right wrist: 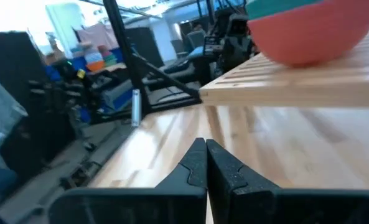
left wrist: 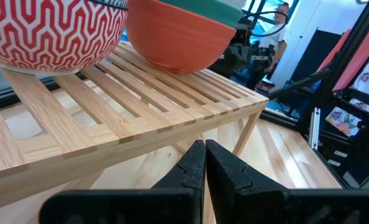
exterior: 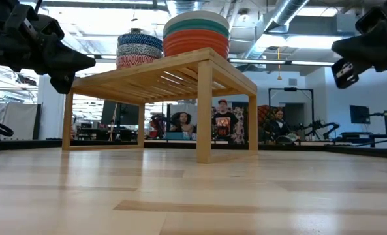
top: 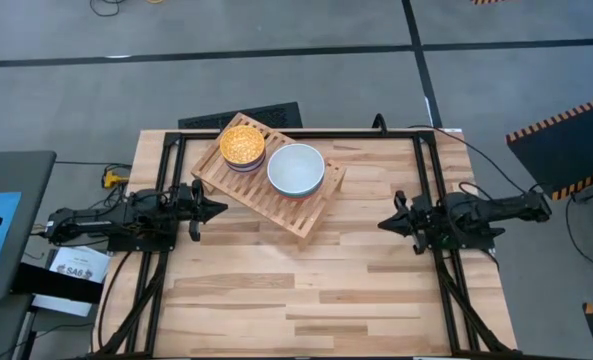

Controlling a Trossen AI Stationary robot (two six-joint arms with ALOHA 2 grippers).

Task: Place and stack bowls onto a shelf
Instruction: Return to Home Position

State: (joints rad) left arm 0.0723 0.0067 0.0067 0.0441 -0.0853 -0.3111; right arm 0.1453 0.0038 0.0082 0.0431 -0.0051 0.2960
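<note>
- Two three-bowl stacks stand on the low light-wood slatted shelf [top: 281,207], which sits askew on the far half of the plank table [top: 276,290], nearer its left edge.
- At the shelf's far end, the yellow patterned bowl [top: 242,144] tops a blue-white patterned bowl [exterior: 139,43] and a pink-red patterned bowl [exterior: 136,61].
- At mid-shelf, the large plain white bowl [top: 296,168] tops a teal green bowl [exterior: 196,27] and a plain red bowl [exterior: 196,44]. The end of the shelf nearest the table's middle is bare.
- The main risk looks to be the left gripper [top: 221,210]. It hangs near the shelf's long edge on the table's left side, raised off the table and pointing at the shelf. A careless swing of that arm could bump the shelf.
- A knock there could slide the shelf or shake the stacks. The wide white bowl, nested in bowls of about the same width, seems the likeliest to rock or slip.
- The left gripper's fingers are pressed together with nothing between them, and they touch neither shelf nor bowl.
- The right gripper [top: 383,225] waits toward the table's right edge, well apart from the shelf. Its fingers are also closed tight on nothing.
</note>
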